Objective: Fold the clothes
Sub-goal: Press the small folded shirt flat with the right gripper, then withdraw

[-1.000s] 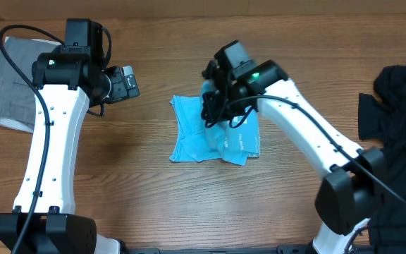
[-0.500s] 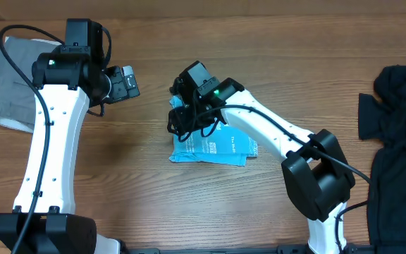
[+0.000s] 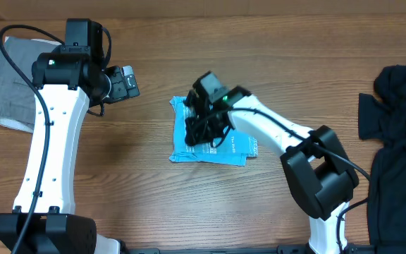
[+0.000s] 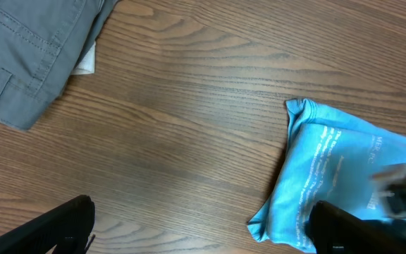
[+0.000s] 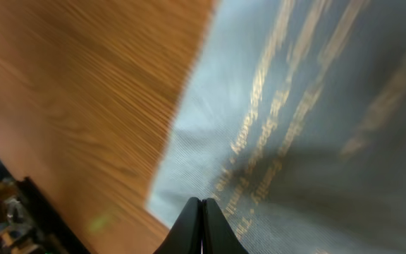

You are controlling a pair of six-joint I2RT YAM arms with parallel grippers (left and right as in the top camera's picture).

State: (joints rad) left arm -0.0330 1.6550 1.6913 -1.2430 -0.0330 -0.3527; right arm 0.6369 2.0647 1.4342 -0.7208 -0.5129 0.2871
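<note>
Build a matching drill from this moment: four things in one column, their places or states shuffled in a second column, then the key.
Column one
1. folded light blue cotton T-shirt with white text
2. flat grey fabric garment
3. heap of black clothing
4. left end effector

Column two
A. far right in the overhead view
B. jaws wide open, holding nothing
C. middle of the overhead view, under the white right arm
D. far left in the overhead view

Pairs: 1-C, 2-D, 3-A, 4-B
</note>
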